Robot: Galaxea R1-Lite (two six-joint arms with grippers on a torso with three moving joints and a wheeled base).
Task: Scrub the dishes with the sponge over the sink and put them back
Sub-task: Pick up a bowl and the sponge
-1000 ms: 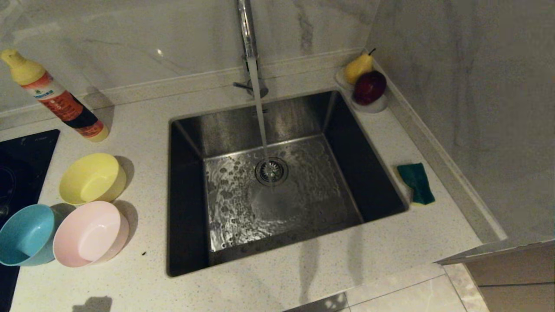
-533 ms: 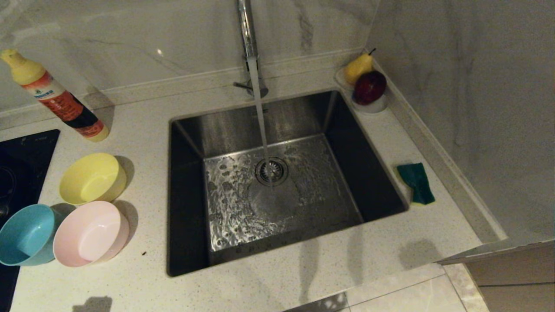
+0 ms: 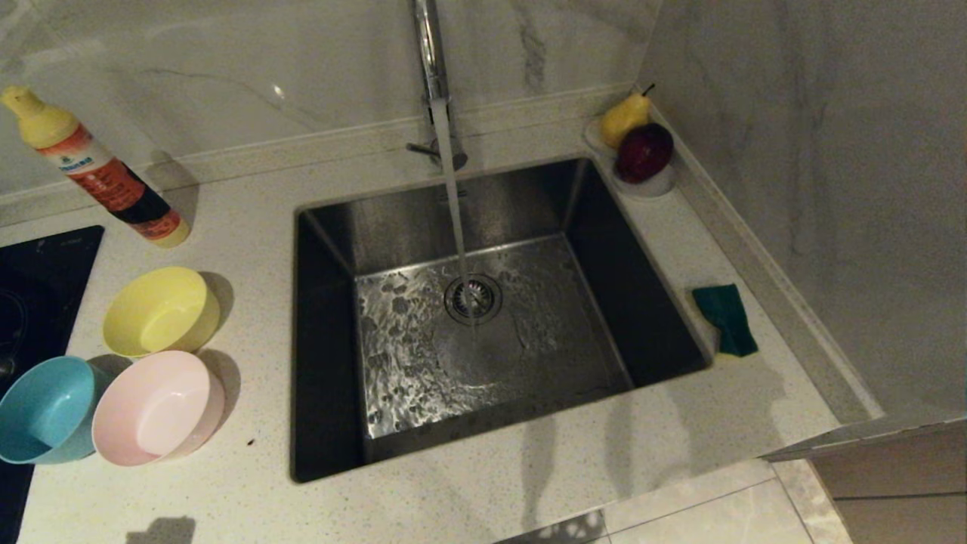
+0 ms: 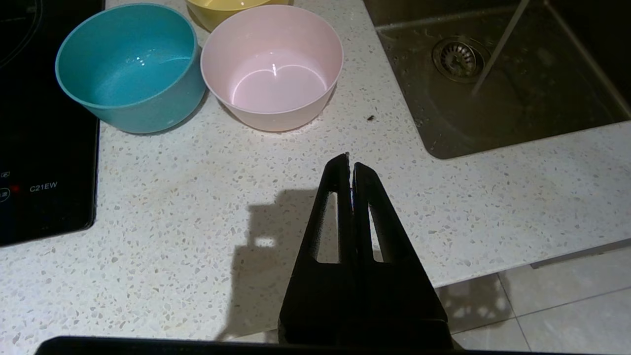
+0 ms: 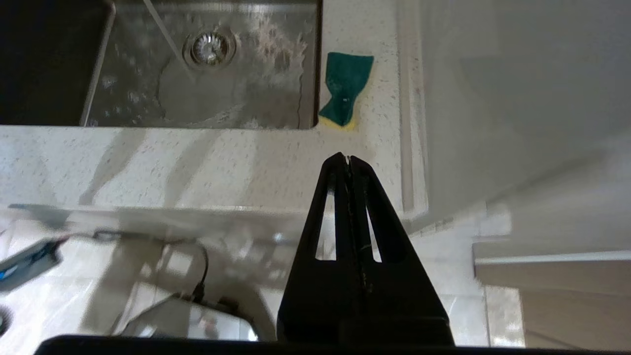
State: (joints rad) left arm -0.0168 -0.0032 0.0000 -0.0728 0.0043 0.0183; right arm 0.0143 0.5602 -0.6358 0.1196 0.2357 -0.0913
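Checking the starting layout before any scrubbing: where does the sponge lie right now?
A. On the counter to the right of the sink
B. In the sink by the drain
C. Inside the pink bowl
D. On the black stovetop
A: the sponge lies green face up on the counter, just right of the sink rim.

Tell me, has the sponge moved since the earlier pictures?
No. In the head view the sponge lies at the same spot on the counter, right of the sink, green face up, as before.
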